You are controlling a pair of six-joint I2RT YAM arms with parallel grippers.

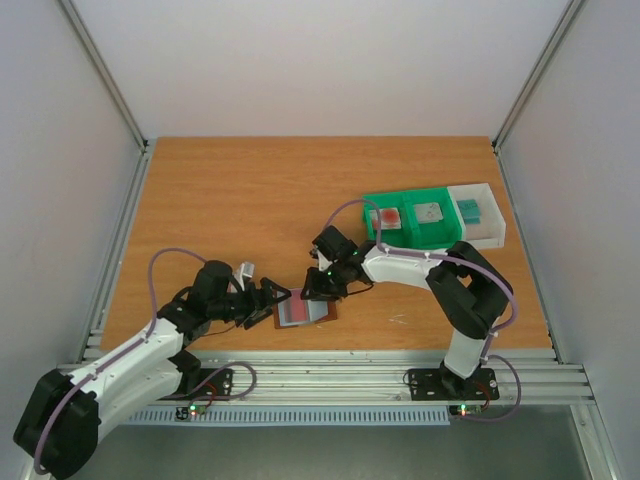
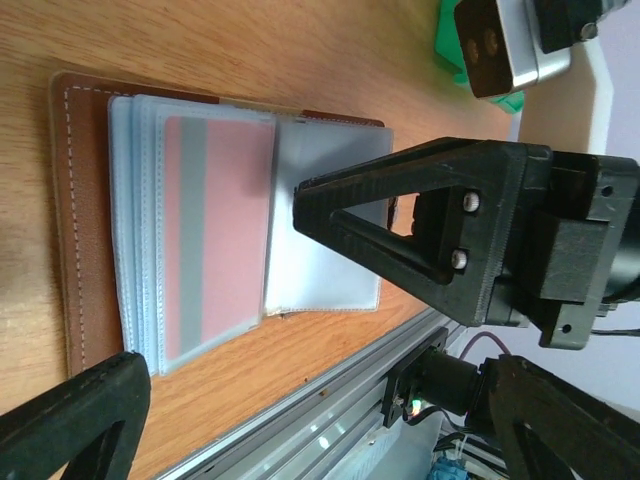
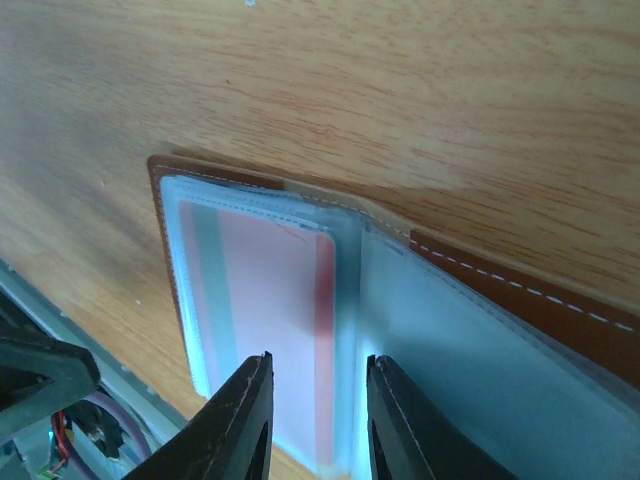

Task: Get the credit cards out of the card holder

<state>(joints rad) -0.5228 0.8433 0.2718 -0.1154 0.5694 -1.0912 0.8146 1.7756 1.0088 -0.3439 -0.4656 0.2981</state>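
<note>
The card holder (image 1: 322,311) lies open near the table's front edge, brown leather (image 2: 82,250) with clear blue-grey pockets. A pinkish card with a grey stripe (image 2: 220,230) sits in its left pocket and also shows in the right wrist view (image 3: 270,300). My right gripper (image 1: 318,291) hangs just over the holder's fold, fingers a little apart (image 3: 312,410) around the card's red-edged side, holding nothing. My left gripper (image 1: 277,305) is open wide at the holder's left edge (image 2: 330,400), empty. Three cards lie in the bins: pinkish with a red blot (image 1: 388,218), grey (image 1: 430,212), teal (image 1: 468,210).
The green bins (image 1: 410,238) and the white bin (image 1: 488,232) stand at the back right. The table's aluminium front rail (image 1: 330,365) runs just in front of the holder. The right arm's finger (image 2: 400,225) crosses the left wrist view over the holder's right page.
</note>
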